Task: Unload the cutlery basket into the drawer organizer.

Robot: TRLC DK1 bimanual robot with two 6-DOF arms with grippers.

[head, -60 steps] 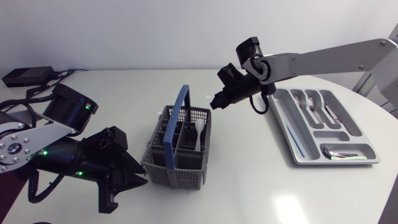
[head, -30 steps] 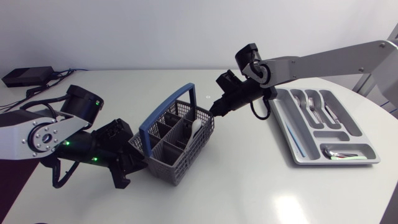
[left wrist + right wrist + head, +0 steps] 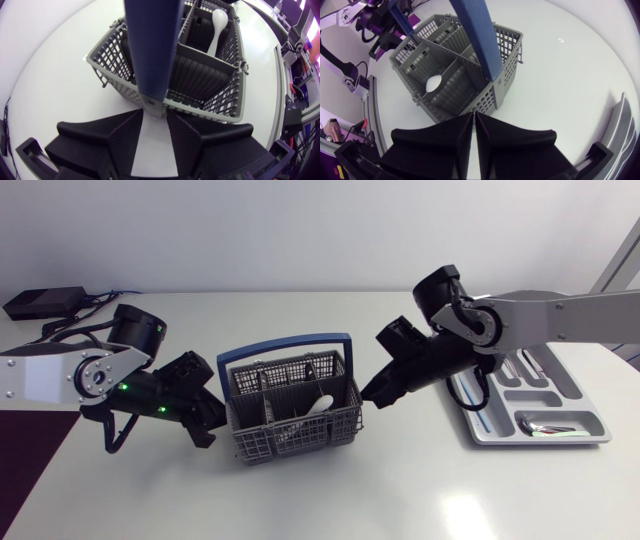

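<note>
The grey cutlery basket (image 3: 300,435) stands broadside in the middle of the table with its blue handle (image 3: 285,344) upright. A white spoon (image 3: 318,404) lies in one of its compartments, also seen in the left wrist view as the spoon (image 3: 218,22). My left gripper (image 3: 212,423) is at the basket's left end. There its fingers (image 3: 125,142) stand part open at the foot of the handle (image 3: 152,102). My right gripper (image 3: 372,398) is shut and empty, its tips (image 3: 472,116) just short of the basket's right end wall (image 3: 487,97). The grey drawer organizer (image 3: 500,438) at the right holds several pieces of cutlery.
A black box (image 3: 45,302) with cables lies at the table's back left corner. The organizer's edge (image 3: 625,125) shows beside my right gripper. The right arm's links (image 3: 540,318) cross above the organizer's far part.
The basket has swung from end-on to broadside, tilting on the way, with my left gripper moving along at its end. My right gripper came forward to the basket's right end.
</note>
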